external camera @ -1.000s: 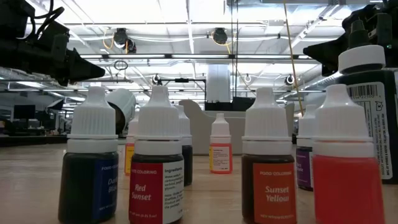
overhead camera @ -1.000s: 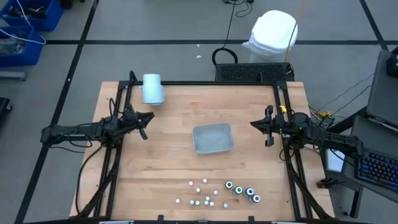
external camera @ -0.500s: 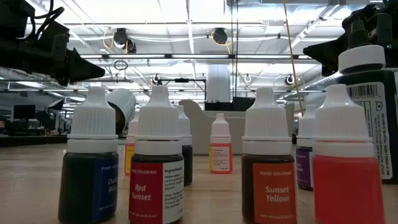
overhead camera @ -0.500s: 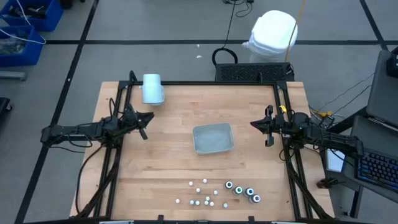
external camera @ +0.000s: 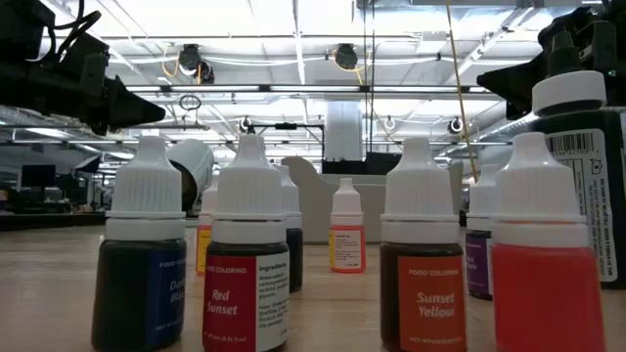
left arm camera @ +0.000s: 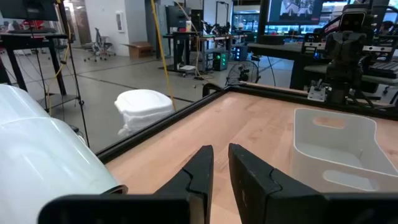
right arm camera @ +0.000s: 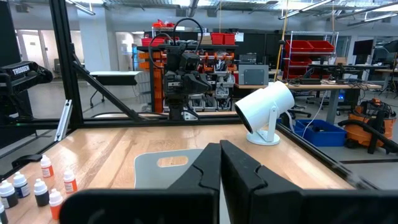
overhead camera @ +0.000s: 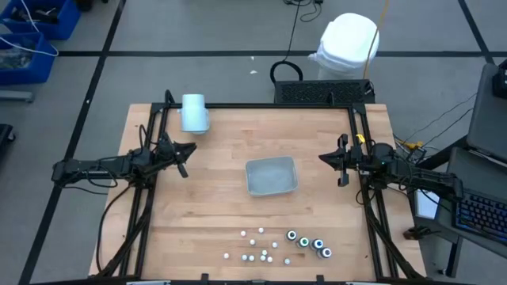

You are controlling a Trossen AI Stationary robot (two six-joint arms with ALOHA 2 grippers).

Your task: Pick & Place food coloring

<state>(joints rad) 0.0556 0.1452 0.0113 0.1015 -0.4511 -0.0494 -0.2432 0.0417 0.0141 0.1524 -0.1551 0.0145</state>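
The food coloring [overhead camera: 277,244] is a cluster of tiny bottles standing upright on their bases near the table's near edge. In the low view they fill the foreground [external camera: 249,254], and they also show in the right wrist view [right arm camera: 37,183]. My left gripper [overhead camera: 190,148] hovers level at the table's left side, far from the bottles. Its fingers [left arm camera: 219,151] stand a narrow gap apart with nothing between them. My right gripper [overhead camera: 321,157] hovers level at the right side. Its fingers [right arm camera: 220,146] are shut on nothing.
A translucent grey-blue tray [overhead camera: 271,176] sits at the table's middle, between the two grippers. A pale blue cylinder [overhead camera: 194,112] stands at the far left corner. Black frame rails [overhead camera: 360,198] run along the table's sides. Bare wood lies between tray and bottles.
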